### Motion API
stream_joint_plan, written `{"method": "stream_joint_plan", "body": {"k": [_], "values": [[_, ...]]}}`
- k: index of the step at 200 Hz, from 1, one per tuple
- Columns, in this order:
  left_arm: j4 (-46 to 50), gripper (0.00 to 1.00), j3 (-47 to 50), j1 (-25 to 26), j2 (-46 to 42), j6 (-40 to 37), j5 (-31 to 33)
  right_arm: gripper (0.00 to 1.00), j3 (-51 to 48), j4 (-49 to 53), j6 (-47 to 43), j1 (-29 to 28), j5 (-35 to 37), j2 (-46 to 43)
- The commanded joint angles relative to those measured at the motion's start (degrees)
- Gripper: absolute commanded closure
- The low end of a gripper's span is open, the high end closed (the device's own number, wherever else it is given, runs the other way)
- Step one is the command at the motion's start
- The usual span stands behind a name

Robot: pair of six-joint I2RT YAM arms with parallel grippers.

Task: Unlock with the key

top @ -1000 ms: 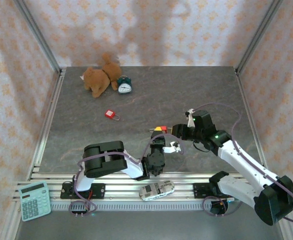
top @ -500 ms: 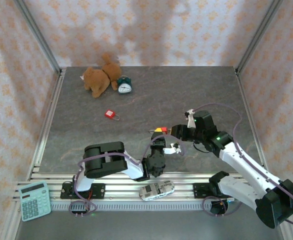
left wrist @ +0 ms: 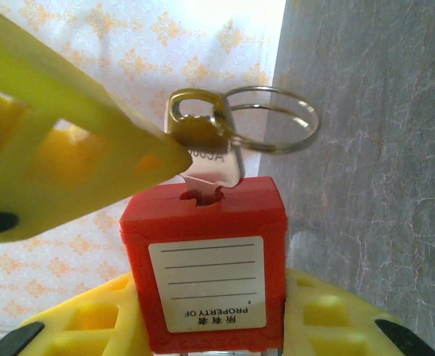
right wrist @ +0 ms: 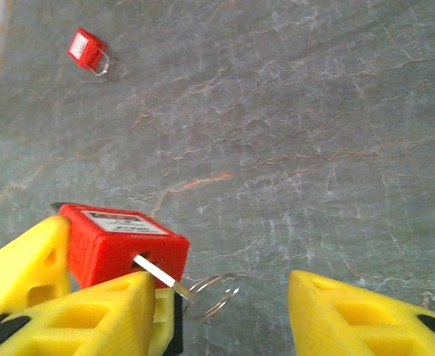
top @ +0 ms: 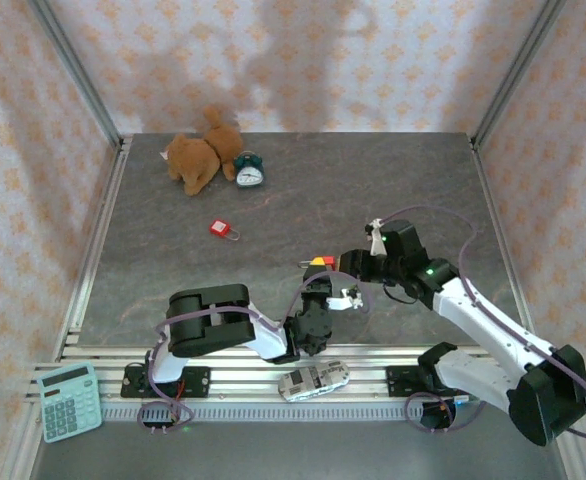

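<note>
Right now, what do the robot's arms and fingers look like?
The left arm is mostly black; the right arm is white with black joints and a small green light. Thin purple cables loop along both. Their fingers are chunky yellow wedges with ribbed pockets.

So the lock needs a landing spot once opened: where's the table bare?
Bare: far right, between alarm clock and right rail; also left of small padlock. Crowded: plush toy corner, and near centre by the held padlock.

Key [right wrist: 157, 273] in red padlock [right wrist: 121, 248]
The key was pushed in its keyhole; a 2nd padlock [right wrist: 87, 50] lay well apart on the table [right wrist: 292, 111].
</note>
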State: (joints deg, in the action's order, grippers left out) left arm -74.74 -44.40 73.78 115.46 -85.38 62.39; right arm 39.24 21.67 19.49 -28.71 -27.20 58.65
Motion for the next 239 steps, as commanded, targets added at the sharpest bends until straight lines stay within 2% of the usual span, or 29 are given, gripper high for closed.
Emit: {"method": "stream_joint_plan", "body": {"k": [1, 75, 112, 127, 153, 191, 209, 239], "values": [[-1.1, 0.88, -0.3, 0.7, -1.3, 1.9, 0.3, 0.5, 2.2, -1.0, -1.0, -0.2, 3.0, -0.3], [-6.1, 0.88, -0.1, 1.1, -0.5, -1.6, 0.1, 0.49, 4.2, -0.4, -0.1, -0.2, 5.6, 4.7], [-6.1, 0.89, 0.5, 1.1, -0.6, -1.0, 0.0, 0.48, 3.6, -0.5, 0.8, 0.5, 4.2, 3.1], [-6.0, 0.89, 0.5, 1.1, -0.4, -0.8, 0.0, 0.43, 3.5, -0.9, 2.3, 1.8, 2.1, 1.8], [-6.1, 0.89, 0.4, 0.9, -0.1, -0.2, 0.2, 0.33, 1.5, -6.0, 8.1, 4.8, -6.3, -1.0], [-6.0, 0.89, -0.3, 0.6, 0.1, -0.6, -0.4, 0.3, -1.5, -15.2, 16.3, 5.8, -20.1, 0.2], [-6.0, 0.89, -1.0, 0.0, 0.1, -1.4, -1.3, 0.32, -2.6, -16.8, 18.1, 6.0, -22.4, 0.8], [-6.1, 0.89, -1.6, -0.3, -0.7, -1.4, -2.3, 0.32, -2.9, -14.8, 17.5, 6.1, -20.9, 0.0]]}}
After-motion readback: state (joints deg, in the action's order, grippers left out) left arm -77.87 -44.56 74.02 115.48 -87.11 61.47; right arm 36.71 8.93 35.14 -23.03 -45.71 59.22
